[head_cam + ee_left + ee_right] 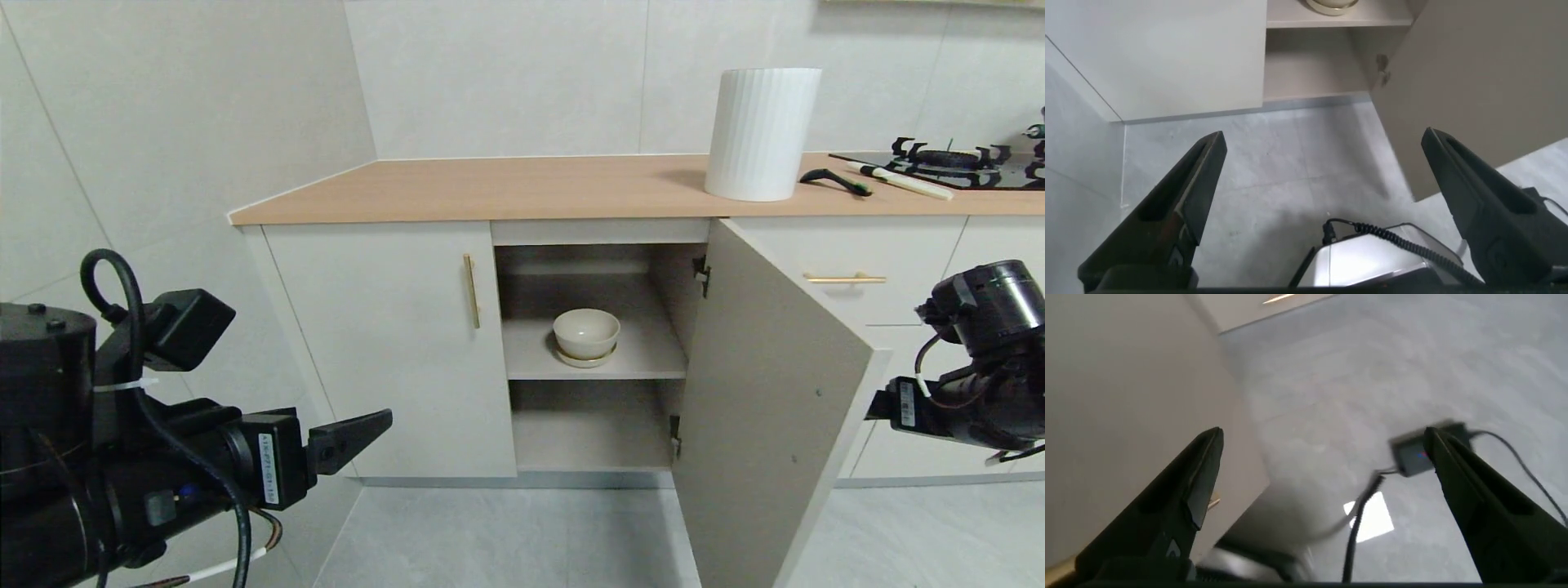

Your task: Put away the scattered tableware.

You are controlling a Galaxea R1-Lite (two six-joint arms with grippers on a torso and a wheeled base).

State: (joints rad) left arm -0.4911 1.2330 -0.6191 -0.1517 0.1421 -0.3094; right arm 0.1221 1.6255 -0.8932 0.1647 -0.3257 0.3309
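Note:
A cream bowl (586, 331) sits on a small plate (584, 358) on the middle shelf of the open cabinet (596, 363); its edge shows as the bowl (1331, 6) in the left wrist view. My left gripper (359, 437) hangs low at the left, in front of the closed cabinet door, well short of the shelf. Its fingers (1167, 212) are open with nothing between them, over the floor. My right gripper (1323, 441) is open and empty too, beside the swung-out cabinet door (1127, 392). In the head view that door (767, 392) hides its fingers.
On the wooden counter (506, 188) stand a tall white ribbed container (762, 133), a black-handled tool (837, 180) and a white utensil (898, 180) by the hob (955, 163). The open door juts out over the floor. The lower shelf (592, 437) holds nothing.

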